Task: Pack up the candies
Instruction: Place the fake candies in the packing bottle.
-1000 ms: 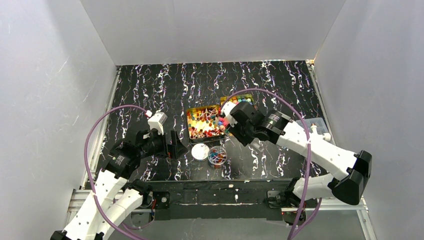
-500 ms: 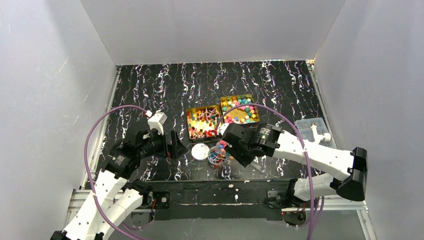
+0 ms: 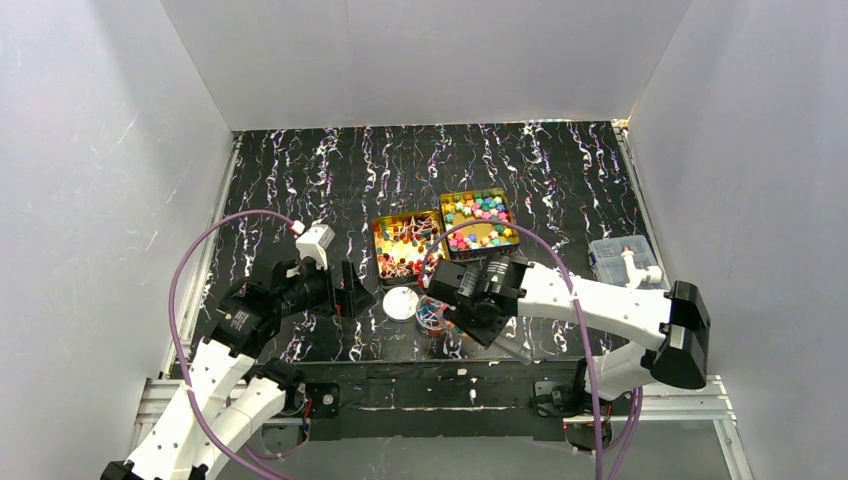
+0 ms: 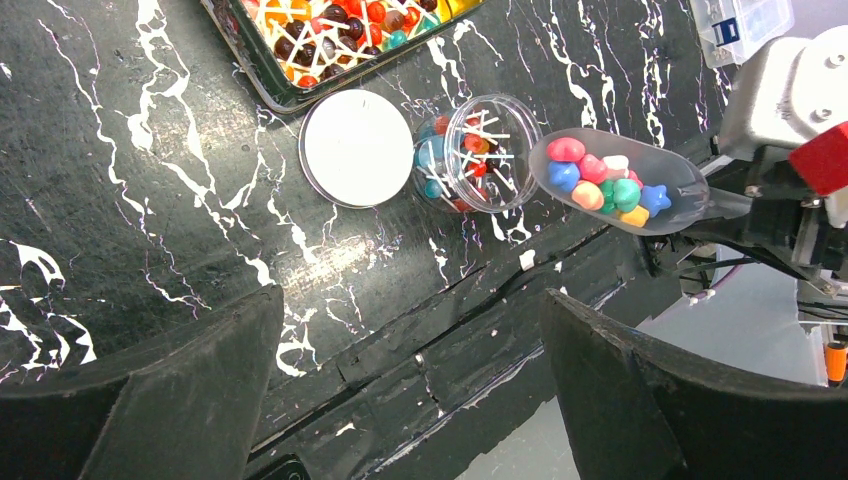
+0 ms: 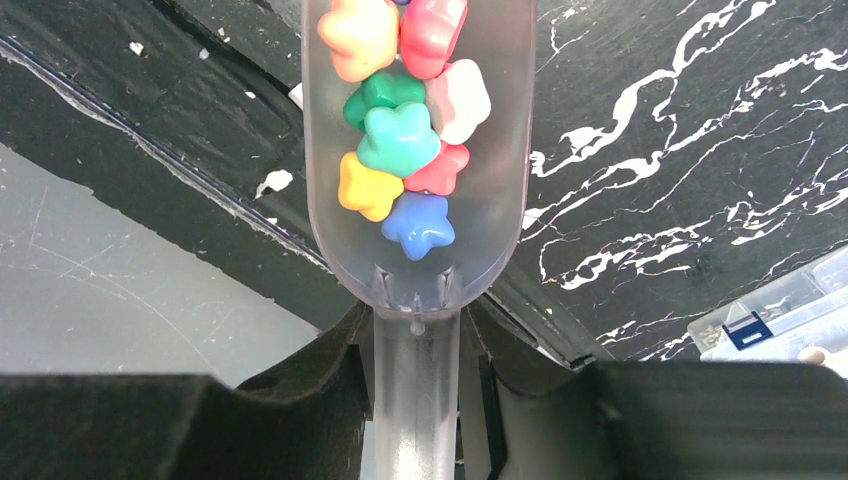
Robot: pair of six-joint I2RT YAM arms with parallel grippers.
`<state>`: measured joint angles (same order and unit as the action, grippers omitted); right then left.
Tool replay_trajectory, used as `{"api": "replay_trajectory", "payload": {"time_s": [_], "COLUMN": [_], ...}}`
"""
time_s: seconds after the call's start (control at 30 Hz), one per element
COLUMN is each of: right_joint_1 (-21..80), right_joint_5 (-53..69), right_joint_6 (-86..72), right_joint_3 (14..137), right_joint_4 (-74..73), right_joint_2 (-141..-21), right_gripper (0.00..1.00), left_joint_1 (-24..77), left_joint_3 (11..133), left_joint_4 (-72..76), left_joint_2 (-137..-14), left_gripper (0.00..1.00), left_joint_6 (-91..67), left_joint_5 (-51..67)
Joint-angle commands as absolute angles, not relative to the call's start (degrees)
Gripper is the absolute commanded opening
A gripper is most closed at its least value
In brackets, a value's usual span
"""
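The scoop [image 5: 506, 170] and uppermost candies [image 5: 432, 30] are cropped by the top edge.

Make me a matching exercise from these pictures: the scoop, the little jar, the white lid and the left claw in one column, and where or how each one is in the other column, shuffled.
Column one
1. scoop
2. jar
3. white lid
4. left claw

Column two
A. open, holding nothing
B. lying flat on the table beside the jar
C. held by the right claw, loaded with star-shaped candies
D. uncovered, with small lollipops inside

Pairs: 1-C, 2-D, 3-B, 4-A
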<state>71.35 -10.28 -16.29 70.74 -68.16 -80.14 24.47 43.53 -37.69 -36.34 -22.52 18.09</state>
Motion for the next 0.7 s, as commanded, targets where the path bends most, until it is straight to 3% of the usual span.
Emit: {"api": "replay_trajectory", "payload": {"time_s": [0.0,0.67], "right_joint_1": [71.7,71.7], "right_joint_5": [-9.4,-10.3], "right_joint_6": [-16.1,-14.3], "right_joint_3": [75.3,85.7], "right_joint_4": [-71.3,-79.8], "right_joint_2": [-82.2,-91.9], "right_gripper": [0.01,0.01], "left_joint_1": [24.3,24.3], "left_joint_3": [42.8,42.8], "left_joint_4": [-37.5,-37.5], "left_joint_2": [-36.4,-36.0], "left_gripper": [0.98,0.98], "left_joint_6": [-22.0,-22.0], "left_joint_5": [18.9,18.7]}}
